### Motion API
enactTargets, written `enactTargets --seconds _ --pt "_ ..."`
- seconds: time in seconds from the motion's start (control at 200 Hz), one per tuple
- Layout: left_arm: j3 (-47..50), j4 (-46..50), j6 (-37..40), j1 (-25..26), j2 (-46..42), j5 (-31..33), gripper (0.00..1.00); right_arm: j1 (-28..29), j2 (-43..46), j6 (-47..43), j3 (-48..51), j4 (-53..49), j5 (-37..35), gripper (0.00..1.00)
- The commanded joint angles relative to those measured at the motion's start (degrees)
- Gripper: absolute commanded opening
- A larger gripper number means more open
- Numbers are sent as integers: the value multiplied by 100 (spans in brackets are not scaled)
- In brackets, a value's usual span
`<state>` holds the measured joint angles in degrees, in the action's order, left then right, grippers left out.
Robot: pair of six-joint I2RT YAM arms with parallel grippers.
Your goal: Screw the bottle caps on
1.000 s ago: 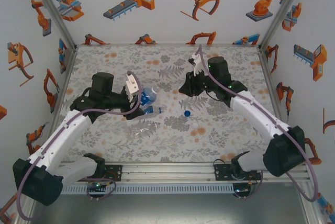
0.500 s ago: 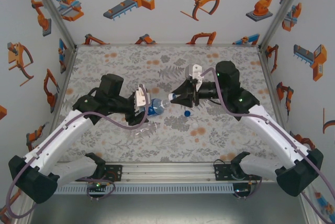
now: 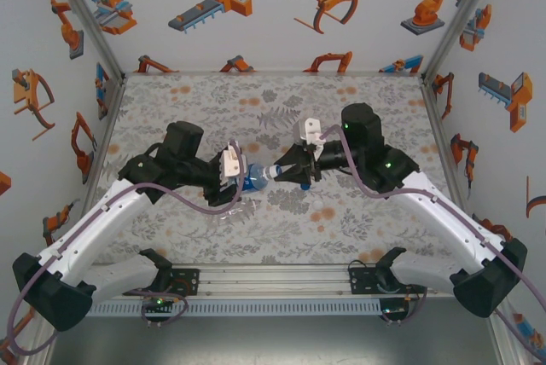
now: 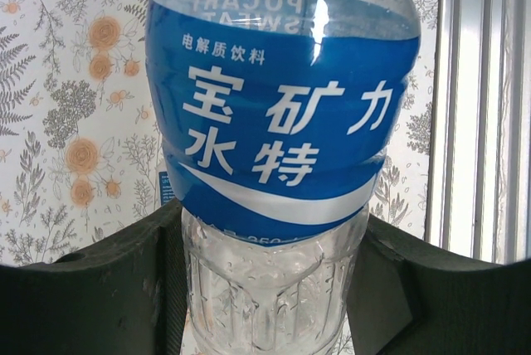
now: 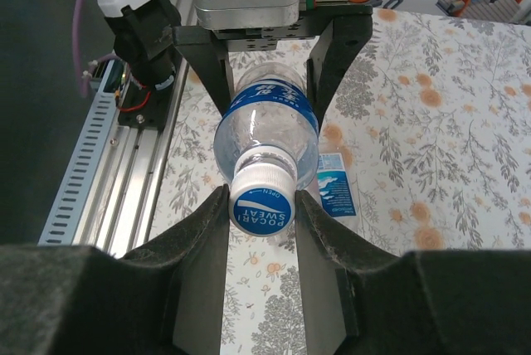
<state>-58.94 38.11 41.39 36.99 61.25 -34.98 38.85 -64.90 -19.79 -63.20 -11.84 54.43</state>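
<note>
White walls [image 3: 256, 41] printed with orange robots boxed in the floral-mat counter [image 3: 367, 101]. I had the left fingers [image 4: 99, 289] clamped on the labelled bottle [image 4: 282, 123], low on its body. They held it tilted off the counter, neck up toward the right arm, likely so it wouldn't spin. A second bottle [image 3: 235, 209] lay on the mat just beneath. The right fingers [image 5: 199, 272] pinched narrow on the blue cap [image 5: 262, 203], seated on the neck, probably ready for twisting.
</note>
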Motion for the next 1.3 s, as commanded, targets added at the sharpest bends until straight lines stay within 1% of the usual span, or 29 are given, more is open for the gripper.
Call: enactTargets --seconds 0.0,0.165,0.446,0.521,0.586,0.641,0.681,0.766,0.831,0.881,0.956,1.126,1.187,1.257,1.292 --pt "-208 -68 131 49 -79 -147 0 96 -26 -231 -219 -159 151 8" --pt "-208 -69 159 59 -86 -264 0 180 -66 -401 -279 -284 19 8" --pt "-216 -67 201 97 -71 -505 0 271 -272 -745 -394 -513 189 6" --pt "-232 -69 203 97 -61 -479 0 272 -292 -648 -379 -530 162 5" --pt "-208 -145 137 91 -72 -406 0 272 -301 -257 -367 -494 -5 4" --pt "-174 -267 71 96 -87 -298 0 272 -306 347 -297 -337 -249 4" --pt "-132 -388 39 98 -96 -233 0 272 -287 962 -186 -83 -421 3" --pt "-35 -626 1 98 -107 -109 0 268 -251 2614 137 600 -851 1" --pt "6 -759 -24 97 -88 -31 0 270 -217 3892 314 886 -1403 1" --pt "27 -844 -49 98 -41 37 0 272 -220 4764 312 731 -1931 4" --pt "25 -1028 -107 97 41 129 0 272 -241 5985 244 225 -2574 3" --pt "56 -1652 -310 98 227 229 0 257 -275 8563 318 -336 -3402 4" --pt "74 -1851 -337 96 302 231 0 225 -343 9092 344 -415 -3479 5" --pt "41 -1968 -343 105 404 222 0 198 -467 9305 308 -415 -3375 10" --pt "16 -1990 -335 106 443 220 0 188 -526 9334 279 -410 -3321 11"
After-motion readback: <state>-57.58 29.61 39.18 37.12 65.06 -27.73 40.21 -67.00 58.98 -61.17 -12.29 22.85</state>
